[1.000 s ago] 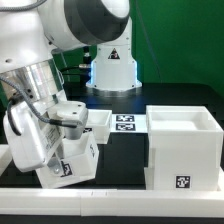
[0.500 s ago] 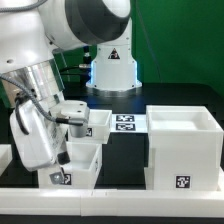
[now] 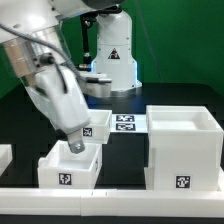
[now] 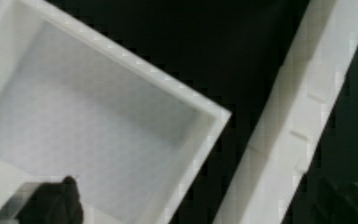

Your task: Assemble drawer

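Observation:
A small white open-top tray (image 3: 71, 166) stands upright on the black table near the front, a tag on its front face. My gripper (image 3: 78, 143) hangs just above its front side, near the white rail. In the wrist view the tray's hollow inside (image 4: 87, 110) fills most of the picture, and two dark fingers show, one at the lower left over the tray and one at the lower right. The jaws look open and hold nothing. The large cube-shaped casing (image 3: 183, 146) stands on the exterior view's right, open side up. A second white part (image 3: 98, 124) sits behind my gripper.
The marker board (image 3: 124, 123) lies flat between the trays and the casing. A white rail (image 3: 120, 196) runs along the table's front edge and shows in the wrist view (image 4: 300, 120). Another white piece (image 3: 5, 154) is at the exterior view's left edge. The arm's base (image 3: 112, 55) stands behind.
The tray was tilted in my grip, then came down flat on the table. The arm has since swung up and back, and the tray stays standing where it was set.

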### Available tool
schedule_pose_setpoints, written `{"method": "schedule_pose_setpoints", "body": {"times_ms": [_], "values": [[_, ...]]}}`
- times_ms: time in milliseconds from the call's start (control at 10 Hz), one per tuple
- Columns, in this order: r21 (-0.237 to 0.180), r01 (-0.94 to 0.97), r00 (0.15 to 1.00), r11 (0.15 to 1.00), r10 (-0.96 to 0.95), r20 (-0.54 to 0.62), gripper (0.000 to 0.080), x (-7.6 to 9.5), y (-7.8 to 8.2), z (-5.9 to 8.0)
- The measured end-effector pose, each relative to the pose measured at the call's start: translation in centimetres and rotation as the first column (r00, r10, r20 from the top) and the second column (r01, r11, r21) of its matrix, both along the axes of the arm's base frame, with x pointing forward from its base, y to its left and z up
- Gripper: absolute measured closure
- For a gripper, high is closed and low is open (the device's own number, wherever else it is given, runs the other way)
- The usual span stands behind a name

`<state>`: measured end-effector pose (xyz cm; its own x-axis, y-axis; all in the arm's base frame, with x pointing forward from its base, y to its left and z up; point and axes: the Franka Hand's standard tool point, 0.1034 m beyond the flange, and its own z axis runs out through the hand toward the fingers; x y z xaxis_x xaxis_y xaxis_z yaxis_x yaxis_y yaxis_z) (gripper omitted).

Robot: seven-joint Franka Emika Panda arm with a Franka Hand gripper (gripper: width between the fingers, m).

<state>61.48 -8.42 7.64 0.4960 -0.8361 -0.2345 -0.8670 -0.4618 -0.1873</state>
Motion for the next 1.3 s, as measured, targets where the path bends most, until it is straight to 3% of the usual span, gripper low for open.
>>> {"method": "schedule_pose_setpoints", "body": {"times_ms": [300,400,500,700,1000,1100,1200,1300], "values": [[-0.03,-0.313,0.945,0.949,0.314,0.085,0.015,-0.4,0.0,-0.3],[-0.062,-0.47,0.872,0.881,0.474,0.123,0.015,-0.5,-0.2,-0.2],[-0.109,-0.649,0.736,0.753,0.658,0.159,0.015,-0.7,-0.5,0.1],[-0.193,-0.79,0.552,0.581,0.813,0.186,0.015,-2.4,-0.9,-0.2],[-0.224,-0.86,0.42,0.458,0.886,0.197,0.015,-2.3,-0.9,-0.2],[-0.262,-0.894,0.32,0.365,0.926,0.199,0.015,-2.3,-0.9,-0.2],[-0.343,-0.922,0.122,0.18,0.975,0.184,0.015,-3.1,-0.5,-0.3],[-0.382,-0.924,-0.097,-0.026,0.981,0.167,0.015,-4.6,-0.2,-0.6]]}}
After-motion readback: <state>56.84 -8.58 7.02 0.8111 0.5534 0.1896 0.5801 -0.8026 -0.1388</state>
